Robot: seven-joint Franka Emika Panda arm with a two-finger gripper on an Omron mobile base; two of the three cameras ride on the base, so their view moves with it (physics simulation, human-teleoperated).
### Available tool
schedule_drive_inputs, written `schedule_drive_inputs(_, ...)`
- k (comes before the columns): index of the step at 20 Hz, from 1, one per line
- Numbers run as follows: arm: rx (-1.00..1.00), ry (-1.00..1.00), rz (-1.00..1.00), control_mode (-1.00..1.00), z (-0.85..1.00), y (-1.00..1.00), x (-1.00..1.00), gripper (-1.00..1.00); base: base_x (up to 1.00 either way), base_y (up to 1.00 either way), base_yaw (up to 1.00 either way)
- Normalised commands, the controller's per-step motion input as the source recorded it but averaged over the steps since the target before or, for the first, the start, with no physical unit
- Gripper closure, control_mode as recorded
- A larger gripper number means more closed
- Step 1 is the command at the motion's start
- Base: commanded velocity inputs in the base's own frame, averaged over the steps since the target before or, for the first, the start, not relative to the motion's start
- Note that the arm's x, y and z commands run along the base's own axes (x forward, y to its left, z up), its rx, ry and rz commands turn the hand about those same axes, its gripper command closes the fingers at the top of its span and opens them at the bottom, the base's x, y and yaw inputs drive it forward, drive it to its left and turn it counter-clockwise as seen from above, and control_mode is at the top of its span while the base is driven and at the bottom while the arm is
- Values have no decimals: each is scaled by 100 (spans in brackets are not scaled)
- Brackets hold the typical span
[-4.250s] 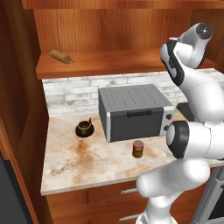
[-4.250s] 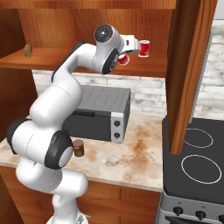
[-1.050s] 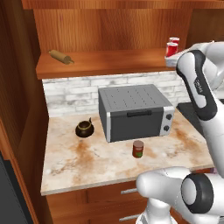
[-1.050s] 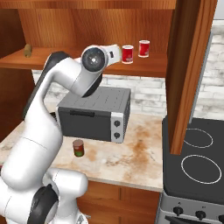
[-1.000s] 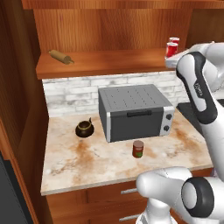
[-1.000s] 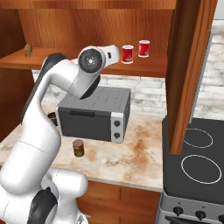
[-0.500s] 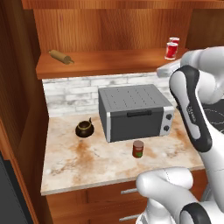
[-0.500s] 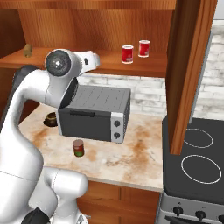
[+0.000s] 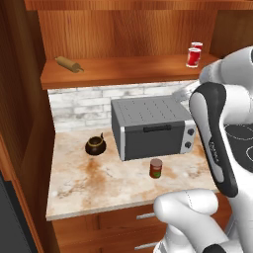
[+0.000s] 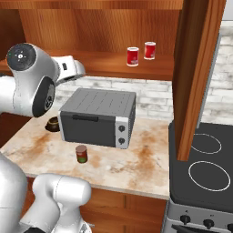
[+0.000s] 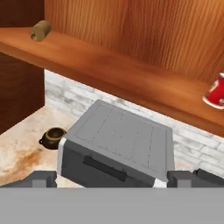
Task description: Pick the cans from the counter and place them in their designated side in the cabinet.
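A dark brownish-red can (image 9: 156,168) (image 10: 82,154) stands on the beige counter (image 9: 99,184) in front of the grey toaster oven (image 9: 150,127). Two bright red cans (image 10: 132,56) (image 10: 149,50) stand upright at the right end of the cabinet shelf (image 10: 102,61). One of them (image 11: 216,94) shows at the right edge of the hand view. My gripper (image 11: 112,180) hangs above the toaster oven, left of the red cans and apart from them. It is open, its fingertips (image 11: 43,178) spread wide with nothing between them.
A squat dark pot (image 9: 94,145) (image 11: 53,137) sits on the counter left of the toaster oven. A rolling pin (image 9: 69,63) lies at the left end of the shelf. A wooden cabinet side (image 10: 198,73) and a black stovetop (image 10: 205,168) are to the right.
My gripper has let go of a red can on the shelf beside the other one. The arm has drawn back and swung left, over the toaster oven.
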Motion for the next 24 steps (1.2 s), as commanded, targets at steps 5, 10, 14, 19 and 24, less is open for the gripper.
schedule_drive_inputs(5, -14, 7, 0, -100, -44, 6, -50, -100, 0, 0, 0)
schedule_drive_inputs(10, -2, 11, 0, -100, -29, 7, -51, -100, 0, 0, 0)
schedule_drive_inputs(14, 1, 13, -1, -100, -24, 11, -41, -100, 0, 0, 0)
schedule_drive_inputs(19, 5, 9, -3, -100, -7, 12, -29, -100, 0, 0, 0)
schedule_drive_inputs(24, 12, 12, -11, -100, -9, 0, -25, -100, 0, 0, 0)
